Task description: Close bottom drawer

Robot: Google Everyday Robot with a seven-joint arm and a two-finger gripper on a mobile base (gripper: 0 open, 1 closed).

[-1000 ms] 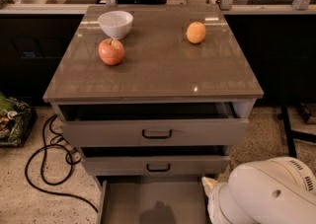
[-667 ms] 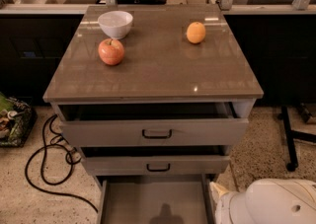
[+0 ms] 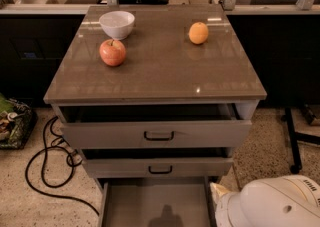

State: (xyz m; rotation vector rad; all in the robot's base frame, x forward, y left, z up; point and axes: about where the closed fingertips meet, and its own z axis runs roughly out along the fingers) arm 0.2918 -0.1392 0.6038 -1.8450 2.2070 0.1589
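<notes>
The bottom drawer is the lowest of three grey drawers and is pulled far out. Its plain grey tray is empty, and its front and handle lie below the picture's edge. The middle drawer and the top drawer each stand slightly open. A white rounded part of my arm fills the lower right corner, just right of the bottom drawer's tray. My gripper is hidden beyond that arm part, out of view.
On the cabinet's brown top stand a white bowl, a red apple and an orange. Black cables lie on the floor to the left. A black stand leg is at the right.
The white arm part has sunk lower and a little to the right in the corner. The drawers have not moved.
</notes>
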